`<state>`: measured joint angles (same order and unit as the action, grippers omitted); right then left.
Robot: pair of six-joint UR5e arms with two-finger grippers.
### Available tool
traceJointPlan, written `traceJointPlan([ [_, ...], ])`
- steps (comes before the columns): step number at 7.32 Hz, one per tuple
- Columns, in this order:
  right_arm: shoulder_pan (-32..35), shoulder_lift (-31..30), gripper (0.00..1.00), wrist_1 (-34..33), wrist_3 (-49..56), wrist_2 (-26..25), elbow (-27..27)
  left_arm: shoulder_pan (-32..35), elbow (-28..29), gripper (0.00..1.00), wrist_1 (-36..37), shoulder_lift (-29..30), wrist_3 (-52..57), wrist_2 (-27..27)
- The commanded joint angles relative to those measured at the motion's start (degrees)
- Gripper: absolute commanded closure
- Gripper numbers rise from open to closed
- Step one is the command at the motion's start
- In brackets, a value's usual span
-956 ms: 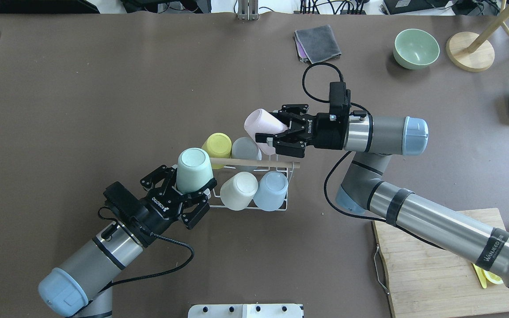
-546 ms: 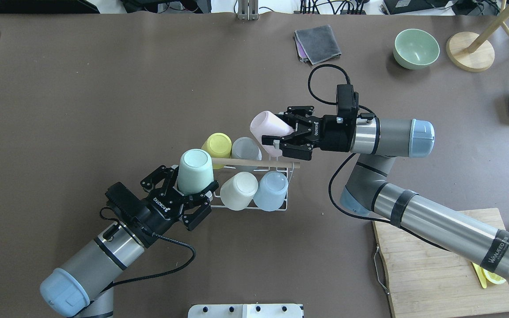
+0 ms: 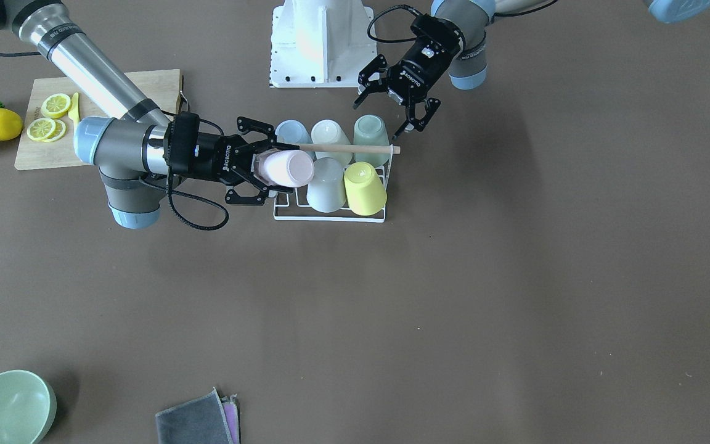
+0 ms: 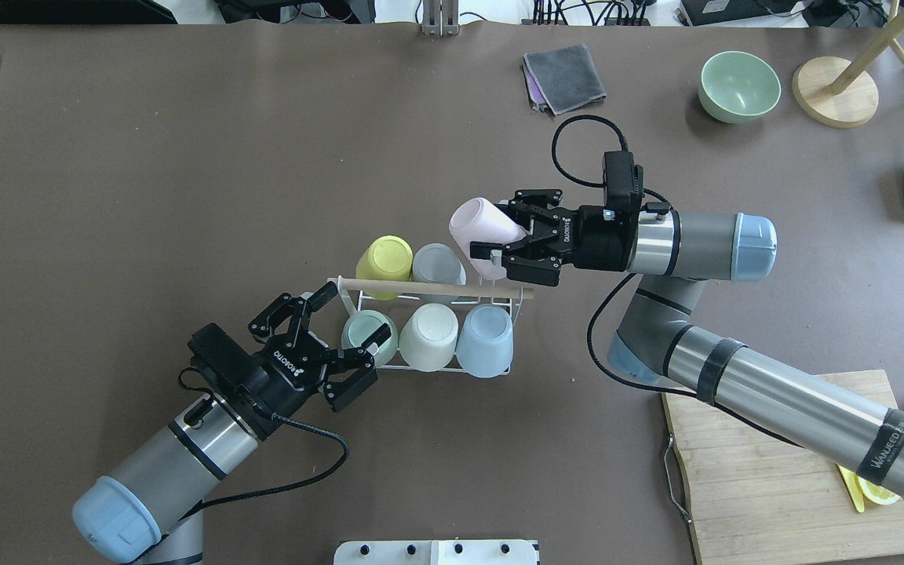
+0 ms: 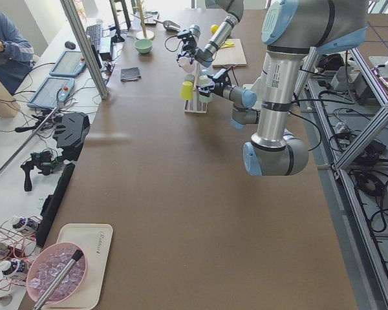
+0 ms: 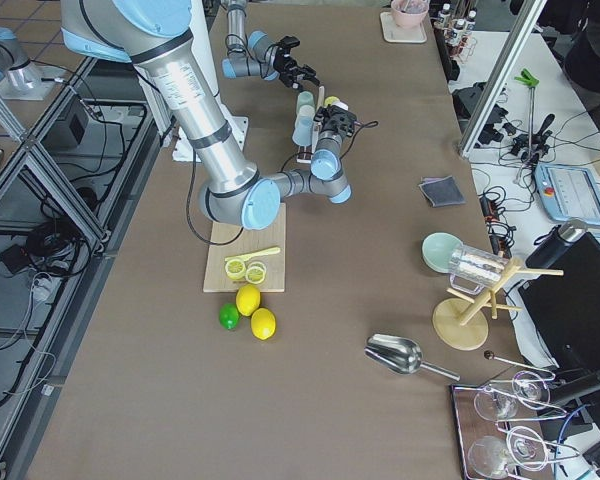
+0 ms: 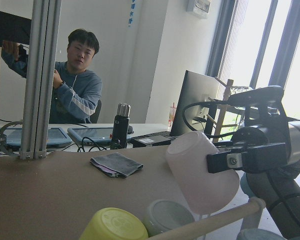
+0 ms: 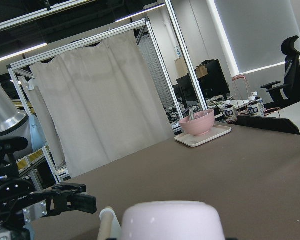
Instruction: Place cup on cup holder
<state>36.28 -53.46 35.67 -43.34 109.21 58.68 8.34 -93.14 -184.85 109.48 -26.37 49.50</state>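
Shows the cup holder (image 4: 428, 288) mid-table; has the right gripper (image 4: 503, 230) clenched on a tilted pink cup (image 4: 477, 223), off the rack, over its corner far from the robot on the right; has the left gripper (image 4: 351, 314) spread, empty, just beside the mint cup (image 4: 364, 339) seated upside-down at the near left corner.
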Motion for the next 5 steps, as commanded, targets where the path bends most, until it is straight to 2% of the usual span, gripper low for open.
traceJointPlan([
  [1,1.76,0.20,0.00,0.10,-0.42,0.04,0.12,0.79,-0.90,0.03,0.10,-0.23,0.00,0.07],
  [3,4.66,0.37,0.00,0.10,-3.15,0.83,0.56,3.76,-2.66,0.02,2.63,-2.50,0.09,0.07],
  [4,7.72,0.64,0.00,0.01,-3.06,1.01,0.91,7.79,-4.06,0.02,11.09,-3.82,-0.35,0.24],
  [5,11.93,0.38,0.00,-3.21,-3.06,0.75,0.56,12.27,-4.42,0.02,25.19,-4.96,-0.96,0.68],
])
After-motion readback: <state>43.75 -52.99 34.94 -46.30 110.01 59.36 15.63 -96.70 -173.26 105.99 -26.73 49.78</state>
